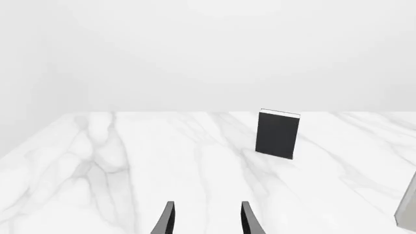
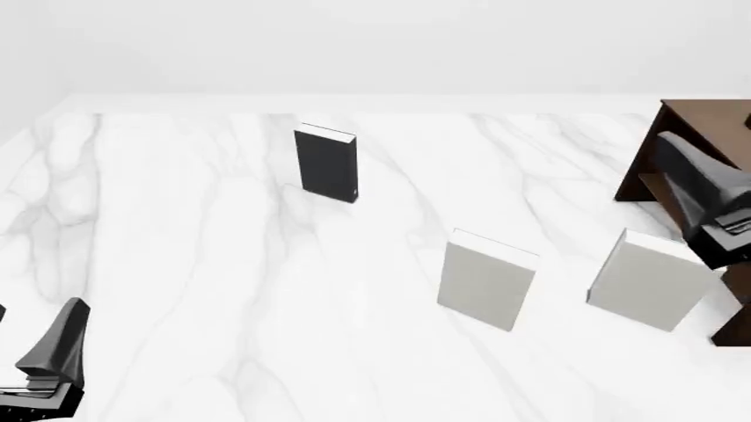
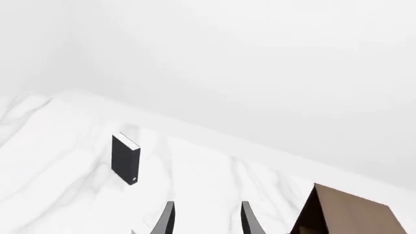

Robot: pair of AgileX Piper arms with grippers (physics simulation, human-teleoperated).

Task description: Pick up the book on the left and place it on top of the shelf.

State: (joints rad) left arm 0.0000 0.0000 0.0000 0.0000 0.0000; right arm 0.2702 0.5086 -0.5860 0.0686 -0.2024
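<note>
The book (image 2: pixel 326 164), charcoal-black with white page edges, stands upright on the white marble table (image 2: pixel 211 264), far left of centre. It also shows in the left wrist view (image 1: pixel 278 135) and the right wrist view (image 3: pixel 124 159). The dark brown shelf (image 2: pixel 710 119) stands at the right edge; its corner shows in the right wrist view (image 3: pixel 344 212). My left gripper (image 2: pixel 70 321) is low at the near left, open and empty (image 1: pixel 208 222), well short of the book. My right gripper (image 2: pixel 681 163) hangs in front of the shelf, open and empty (image 3: pixel 208 220).
Two light grey-white books stand upright on the near right of the table, one in the middle (image 2: pixel 487 280) and one beside the shelf (image 2: pixel 649 280). The edge of a grey book shows in the left wrist view (image 1: pixel 408 204).
</note>
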